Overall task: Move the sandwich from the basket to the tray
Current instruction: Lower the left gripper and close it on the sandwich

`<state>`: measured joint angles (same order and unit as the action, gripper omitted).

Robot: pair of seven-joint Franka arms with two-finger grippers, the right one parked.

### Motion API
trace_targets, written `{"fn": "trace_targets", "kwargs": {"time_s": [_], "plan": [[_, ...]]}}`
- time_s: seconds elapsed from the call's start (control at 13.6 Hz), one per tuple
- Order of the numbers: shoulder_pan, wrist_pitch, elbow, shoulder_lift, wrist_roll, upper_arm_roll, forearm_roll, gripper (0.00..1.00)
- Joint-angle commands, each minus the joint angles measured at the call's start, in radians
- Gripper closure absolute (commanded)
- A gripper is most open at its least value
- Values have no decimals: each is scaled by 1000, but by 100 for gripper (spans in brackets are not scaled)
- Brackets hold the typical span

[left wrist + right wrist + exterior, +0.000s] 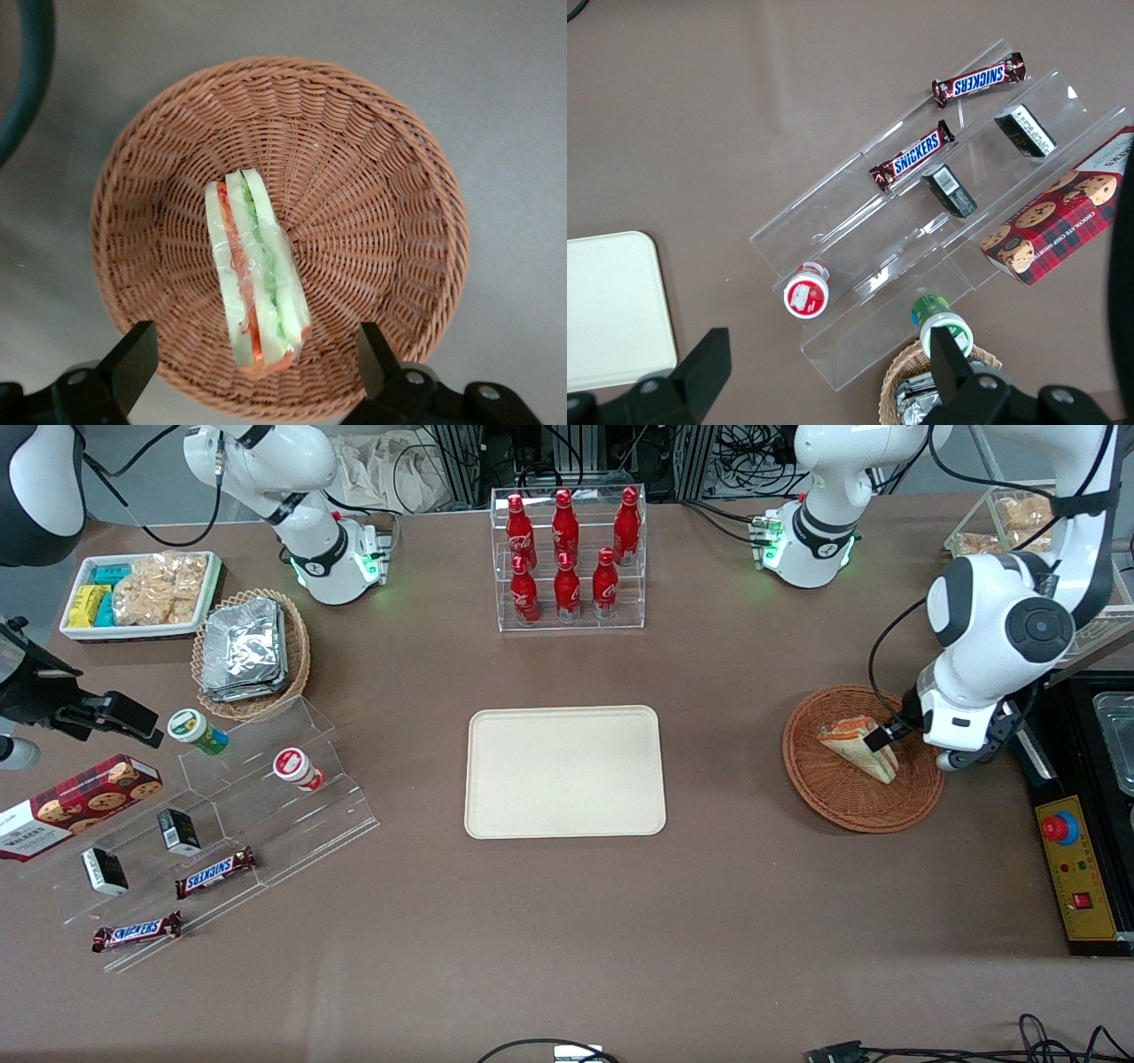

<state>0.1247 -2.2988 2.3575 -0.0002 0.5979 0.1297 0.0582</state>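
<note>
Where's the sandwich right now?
The sandwich lies in the reddish-brown wicker basket toward the working arm's end of the table, well aside from the cream tray. The gripper hovers open just above it.

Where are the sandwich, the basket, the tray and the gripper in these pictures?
sandwich [255, 274]: left wrist view, on its wrapped filling edge.
basket [372, 177]: left wrist view, on its woven inner wall.
tray [565, 771]: front view, on its bare middle.
gripper [257, 359]: left wrist view, open, above the basket.

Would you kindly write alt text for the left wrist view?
A wrapped triangular sandwich lies in a round reddish-brown wicker basket on a brown table, seen from directly above. The open gripper hangs over it, one finger at each side.
</note>
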Motion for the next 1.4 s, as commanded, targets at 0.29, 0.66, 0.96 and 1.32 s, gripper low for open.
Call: {"fn": "trace_targets", "kwargs": {"time_s": [0.29,0.66,0.96,1.32], "plan": [[-5,-189,98,69,105,1,20,0],[-4,-217,127,97,115,-2,61,0],[0,-243,129,132,128,-4,61,0],[0,-241,123,140,123,-4,63,100]]}}
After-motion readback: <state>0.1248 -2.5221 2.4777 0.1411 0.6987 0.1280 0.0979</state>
